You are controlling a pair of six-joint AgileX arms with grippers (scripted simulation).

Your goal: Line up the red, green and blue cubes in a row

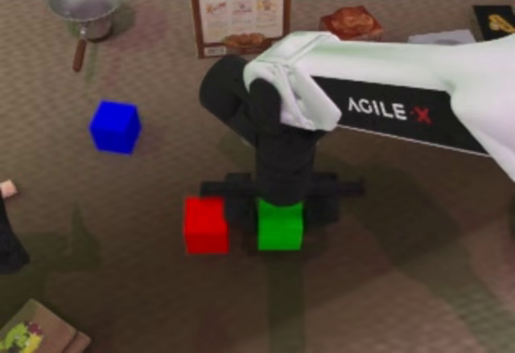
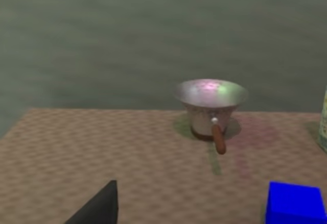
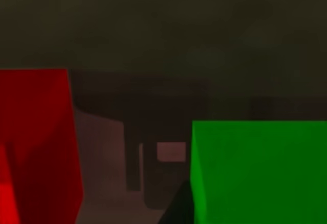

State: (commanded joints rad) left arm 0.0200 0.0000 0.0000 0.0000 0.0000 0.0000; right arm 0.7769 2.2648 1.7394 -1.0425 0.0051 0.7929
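The right pincer (image 1: 280, 208) hangs over the middle of the desk (image 1: 386, 289), pointing straight down at the green cube (image 1: 280, 224). Its black body covers the cube's far edge, and its fingers show on either side of it, but I cannot tell whether they are closed on the cube or spread beside it. The red cube (image 1: 205, 225) sits just left of the green one, level with it, with a narrow gap between them. The blue cube (image 1: 115, 126) lies well apart, up toward the left.

Along the far edge stand a metal saucepan (image 1: 86, 1) with a brown handle at the left, a printed food box (image 1: 240, 9) behind the arm, a small reddish packet (image 1: 351, 22) and a dark box (image 1: 493, 22) at the right corner. A flat printed item (image 1: 32, 333) pokes in at the near left corner. The left pincer (image 1: 8, 232) is parked at the left edge, barely in view.

The desk wears a brown woven cloth; beyond it is a plain grey-green backdrop.
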